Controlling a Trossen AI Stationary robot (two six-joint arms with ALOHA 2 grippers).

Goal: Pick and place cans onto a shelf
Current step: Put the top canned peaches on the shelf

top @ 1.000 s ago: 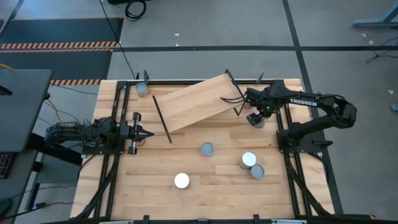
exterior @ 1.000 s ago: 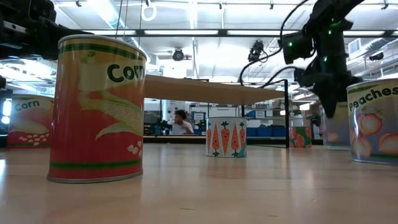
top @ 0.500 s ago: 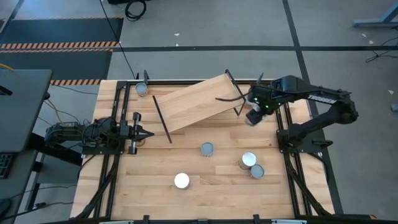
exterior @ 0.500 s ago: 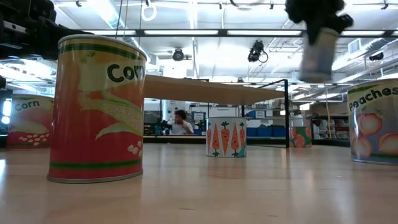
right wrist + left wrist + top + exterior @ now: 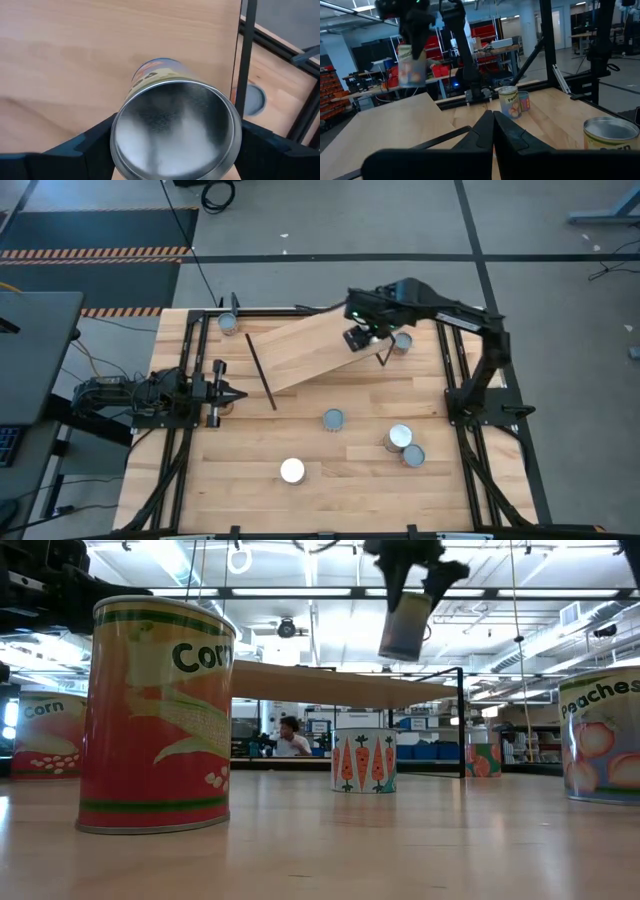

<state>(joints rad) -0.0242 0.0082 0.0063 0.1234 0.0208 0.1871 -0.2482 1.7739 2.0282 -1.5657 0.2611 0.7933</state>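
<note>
My right gripper (image 5: 358,338) is shut on a can (image 5: 175,130) with a silvery top. It holds the can in the air over the right end of the shelf (image 5: 310,345), a light wood board on black rod legs. In the low view the can (image 5: 405,625) hangs just above the board (image 5: 330,685). Other cans stand on the table: one beyond the shelf's right leg (image 5: 402,341), one at the far left (image 5: 229,323), and several nearer (image 5: 333,420) (image 5: 398,438) (image 5: 292,471). My left gripper (image 5: 238,393) waits shut at the table's left side. My right gripper pinches the can between its two fingers (image 5: 95,145), one on each side of the wall just below the top rim (image 5: 120,150). The fingers come steeply from above. The can hangs below them, lifted clear of the shelf and a little tilted.
The shelf's black leg rod (image 5: 242,55) runs close beside the held can. A corn can (image 5: 612,132) stands just beside my left gripper. Bare tabletop (image 5: 250,440) lies between the shelf and the near cans.
My right gripper has lifted the can off the table to the right of the shelf. It has carried the can up and toward the table's left and far edge, and now holds it over the shelf's right end. The gripper has tipped a little away from straight down.
</note>
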